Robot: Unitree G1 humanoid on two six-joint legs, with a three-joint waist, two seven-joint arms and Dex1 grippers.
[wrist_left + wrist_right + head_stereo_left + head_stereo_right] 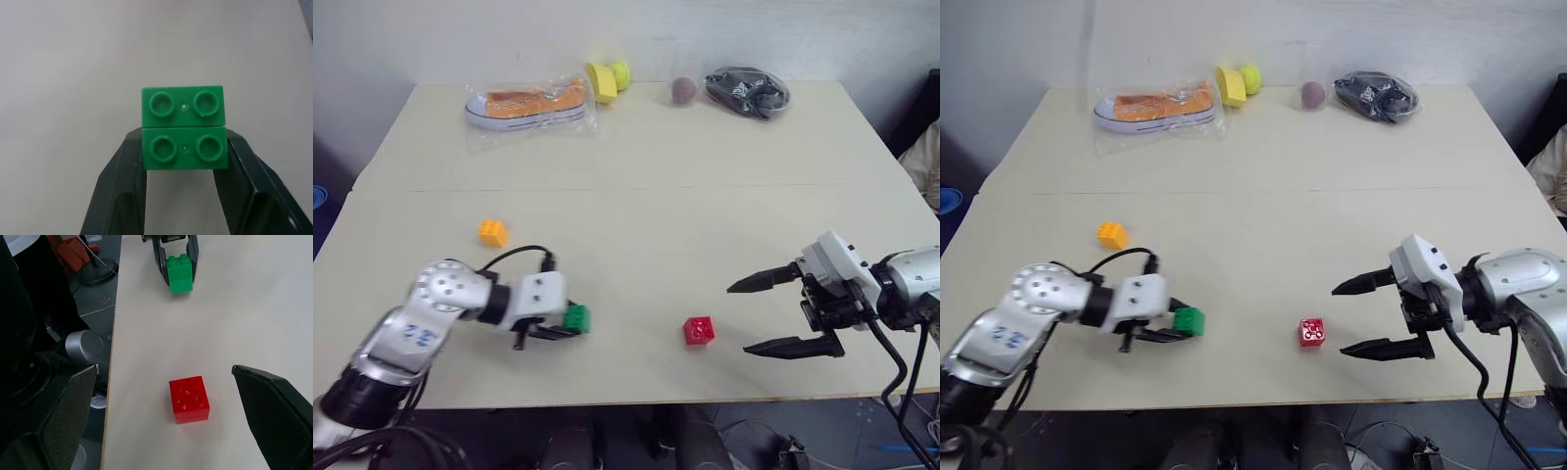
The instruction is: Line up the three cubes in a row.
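left gripper (551, 331): clamped on the green cube (576, 318), one black finger (120, 188) on each side of it. Low over the near part of the table (636, 166), on the robot's left, pointing toward the middle.
green cube: two studded bricks stacked, held at the fingertips near the front edge. Cannot tell whether it touches the tabletop.
right gripper (773, 315): spread wide, gripping nothing. On the robot's right over the near table, fingers pointing left toward the red cube (698, 330), which sits beyond its fingertips, in line with the gap between them.
red cube: upright on the table near the front edge, between the two grippers. Well apart from the green cube, nearer the right gripper's tips, touching neither.
orange-yellow cube (492, 232): alone on the left side of the table, farther back than the green cube, clear of the left arm.
cube layout: red and green roughly level with each other along the front; orange-yellow off that line, behind and to the left.
far edge, left: orange and white shoe (526, 104) in a clear bag.
far edge, middle: yellow cup-like object (601, 82) touching a yellow-green ball (621, 73); a dark reddish ball (683, 90) to the right.
far edge, right: dark item in a clear bag (747, 92), just beside the reddish ball.
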